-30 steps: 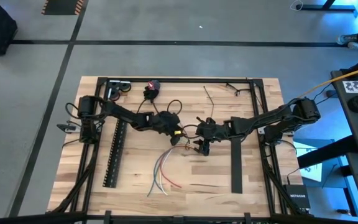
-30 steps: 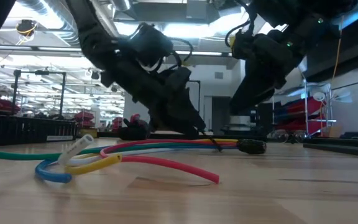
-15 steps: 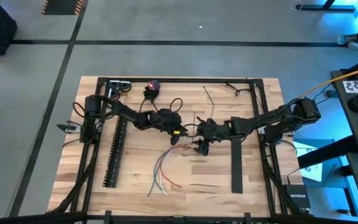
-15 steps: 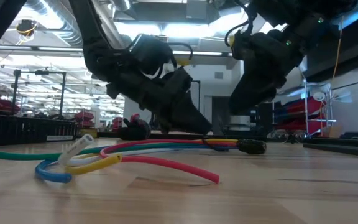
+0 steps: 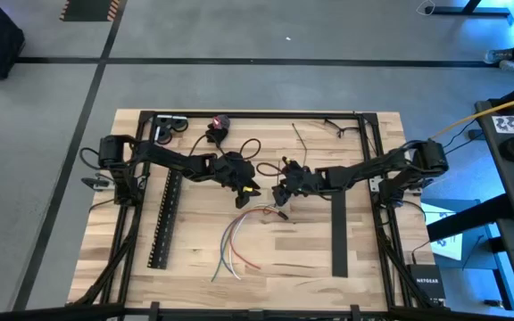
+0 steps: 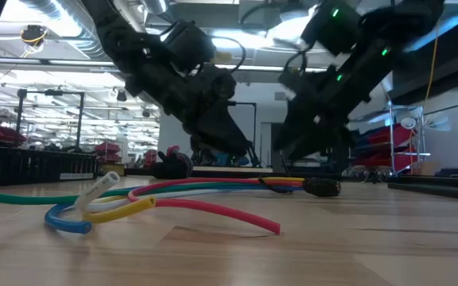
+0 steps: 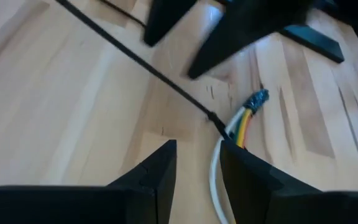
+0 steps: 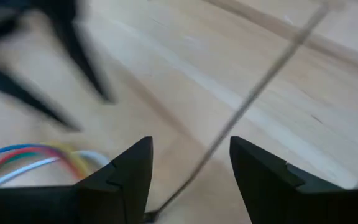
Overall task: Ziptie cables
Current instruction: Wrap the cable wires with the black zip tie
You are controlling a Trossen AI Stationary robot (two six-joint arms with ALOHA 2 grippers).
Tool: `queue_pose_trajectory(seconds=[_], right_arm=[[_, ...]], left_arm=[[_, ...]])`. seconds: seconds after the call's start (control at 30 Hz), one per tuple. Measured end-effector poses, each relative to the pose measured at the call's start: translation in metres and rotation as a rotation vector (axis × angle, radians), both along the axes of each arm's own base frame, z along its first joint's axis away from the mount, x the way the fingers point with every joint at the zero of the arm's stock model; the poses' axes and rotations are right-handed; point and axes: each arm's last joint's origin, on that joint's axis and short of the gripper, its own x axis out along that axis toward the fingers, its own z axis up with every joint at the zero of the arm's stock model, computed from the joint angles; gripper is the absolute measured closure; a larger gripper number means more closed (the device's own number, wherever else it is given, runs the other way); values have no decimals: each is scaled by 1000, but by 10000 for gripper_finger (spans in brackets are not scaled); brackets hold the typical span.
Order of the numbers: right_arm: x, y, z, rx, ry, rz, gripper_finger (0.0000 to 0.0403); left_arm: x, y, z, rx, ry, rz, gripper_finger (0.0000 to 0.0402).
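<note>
**Both arms meet over the middle of the table, cables lying just in front of them**

The wooden table (image 5: 194,276) fills the centre of the high view, framed by dark rails along its edges. The two dark arms reach inward from the left and right edges and meet near the middle.

A long black slotted bar (image 5: 164,218) lies parallel to the left edge, and a plain black bar (image 5: 339,234) lies parallel to the right edge.

The left gripper (image 5: 245,189) hangs just above the middle of the table. In its wrist view the fingers (image 7: 157,177) stand a narrow gap apart, with wood and cables showing between them and nothing gripped. A thin dark zip-tie strip (image 7: 135,62) runs across the wood beyond them to the black end of the cables.

The right gripper (image 5: 280,191) hangs just beside the left one, toward the right edge. Its fingers (image 8: 126,171) stand well apart; a thin strip (image 8: 253,99) crosses the gap between them, but whether they grip it cannot be told.

The cables (image 5: 235,241) lie on the table, their black end near the centre below the two grippers, the white, red, green and yellow wires fanning toward the front edge. In the low view they rest flat on the wood (image 6: 173,195).
</note>
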Motion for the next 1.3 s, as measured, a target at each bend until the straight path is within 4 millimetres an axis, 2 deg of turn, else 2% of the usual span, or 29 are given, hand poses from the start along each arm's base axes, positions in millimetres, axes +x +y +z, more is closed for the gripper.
queue_pose_trajectory(seconds=[0.1, 0.27, 0.4, 0.53, 0.6, 0.8, 0.97, 1.13, 1.3], right_arm=[[1, -7, -16, 33, 47, -52, 197], [5, -5, -23, 46, 45, -41, 230], [10, 2, -27, 52, 10, -14, 289], [14, 10, -30, 50, -20, 17, 372], [16, 15, -28, 16, -38, 65, 394], [21, 30, -17, -90, -108, 215, 400], [21, 37, -16, -112, -117, 262, 401], [23, 38, -14, -133, -138, 281, 402], [24, 38, -11, -156, -165, 288, 402]], left_arm=[[-5, -1, 4, 2, 34, 1, 284], [-6, -1, 6, 33, 36, -20, 284], [-5, 0, 7, 70, 20, -26, 284], [-5, 2, 7, 102, 16, -18, 284], [-6, 4, 7, 71, 20, 0, 284], [-11, 15, 20, -32, -23, -16, 284], [-10, 16, 26, -93, -83, -91, 284], [-6, 7, 30, -51, -135, -148, 284], [3, 2, 26, 5, -195, -112, 284]])
